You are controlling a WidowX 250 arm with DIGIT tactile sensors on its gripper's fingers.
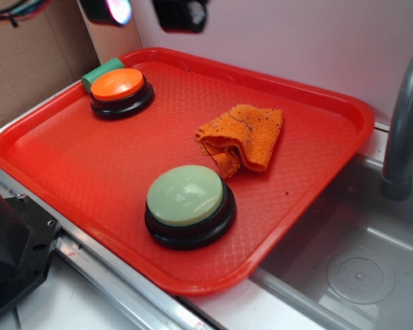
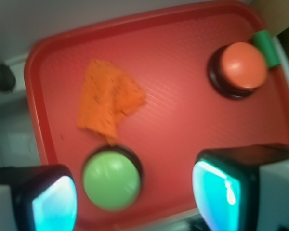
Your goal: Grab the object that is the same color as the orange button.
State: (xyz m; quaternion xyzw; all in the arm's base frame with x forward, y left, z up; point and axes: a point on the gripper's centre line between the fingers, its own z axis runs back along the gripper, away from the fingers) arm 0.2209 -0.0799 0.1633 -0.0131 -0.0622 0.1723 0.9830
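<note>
On the red tray (image 1: 69, 148), going left to right in the exterior view, the orange button (image 1: 118, 84) sits near the far corner against a green cylinder (image 1: 100, 71). The pale green button (image 1: 186, 197) stands toward the near edge, and the crumpled orange cloth (image 1: 242, 135) lies just beyond it. High above the tray, the gripper (image 2: 135, 195) is spread wide, holding nothing.

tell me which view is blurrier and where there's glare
The wrist view is the softer one: the orange cloth and green button have smeared edges. The exterior view is sharp, with the cloth's fuzzy weave readable and soft glare on the orange button dome.
</note>
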